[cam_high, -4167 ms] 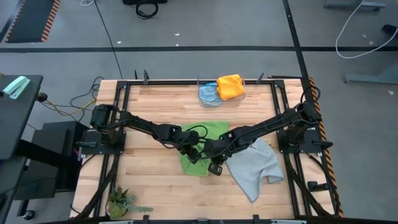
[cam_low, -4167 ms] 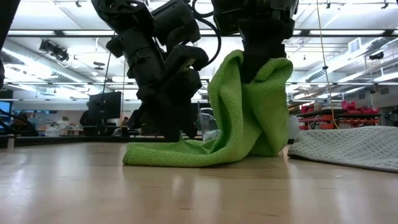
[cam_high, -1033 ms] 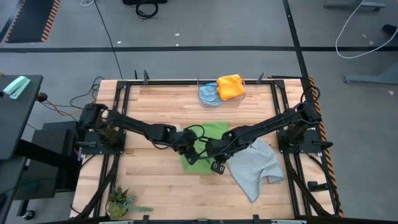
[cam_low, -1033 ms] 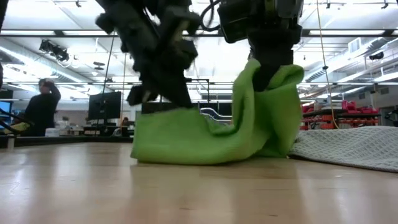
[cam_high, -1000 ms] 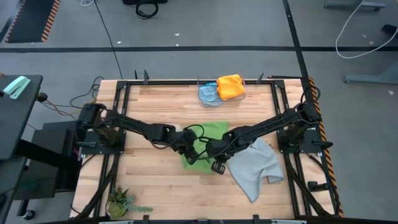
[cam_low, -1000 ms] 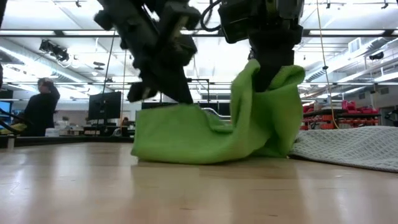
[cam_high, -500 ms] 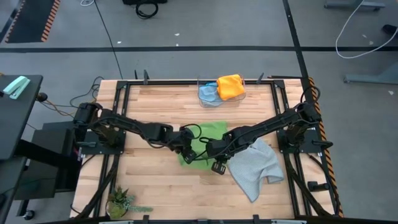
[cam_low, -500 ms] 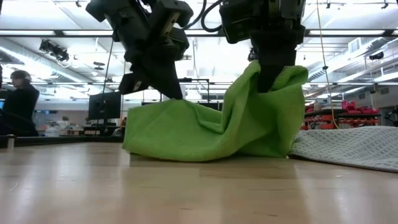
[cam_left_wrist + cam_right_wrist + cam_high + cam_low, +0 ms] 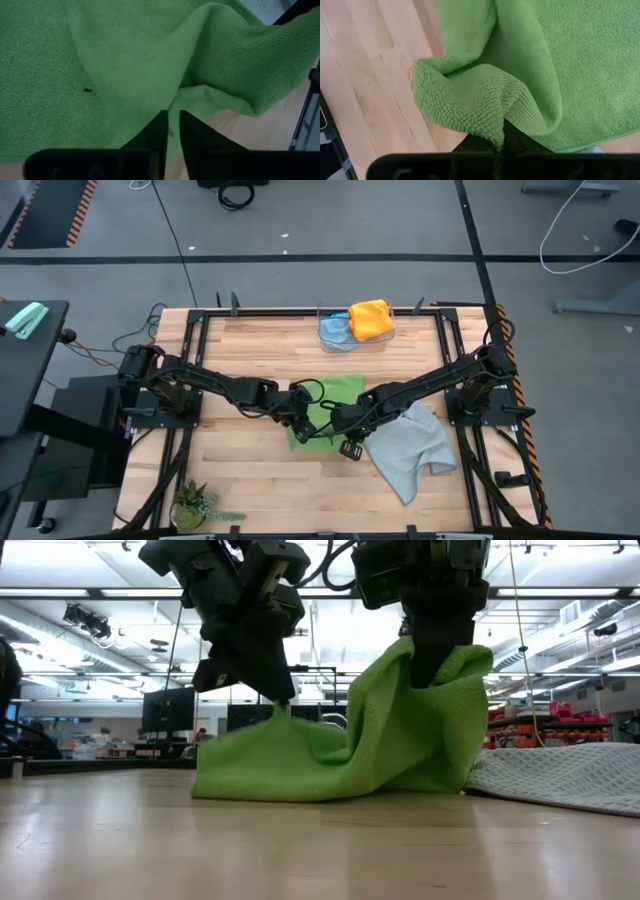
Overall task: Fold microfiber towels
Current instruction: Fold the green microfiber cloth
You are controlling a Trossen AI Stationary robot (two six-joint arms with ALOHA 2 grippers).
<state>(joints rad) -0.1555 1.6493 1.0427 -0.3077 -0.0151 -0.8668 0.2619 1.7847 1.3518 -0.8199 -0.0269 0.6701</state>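
A bright green microfiber towel (image 9: 338, 392) lies mid-table, with two parts raised. My left gripper (image 9: 282, 700) is over its left part. The fingers stand a narrow gap apart, and that gap (image 9: 172, 125) is empty. My right gripper (image 9: 432, 675) is shut on the higher right peak. Between the two grippers the towel (image 9: 330, 755) sags, and its lower edge rests on the wood. A light grey towel (image 9: 410, 445) lies flat to the right of it. My left gripper has nothing between its two fingertips, coming slanting down from the table's left. The cloth rises to a small peak (image 9: 274, 712) just under the fingers and falls slack to the table on both sides. My right gripper pinches a bunched fold near the towel's edge (image 9: 492, 127) between its shut fingers, pointing steeply down from above. That part is lifted into a peak (image 9: 455, 658). The cloth hangs below it in folds, and its bottom rests on the table.
A clear bin (image 9: 352, 340) at the far edge holds a light blue towel (image 9: 335, 330) and a yellow-orange towel (image 9: 371, 318). A small plant (image 9: 195, 505) stands at the near left corner. Bare wood lies along the near edge and to the left.
The green towel's left part was drawn up and spread toward the table's left. In the last half second the stretch between the two grippers has sagged lower. The right peak has stayed where it was.
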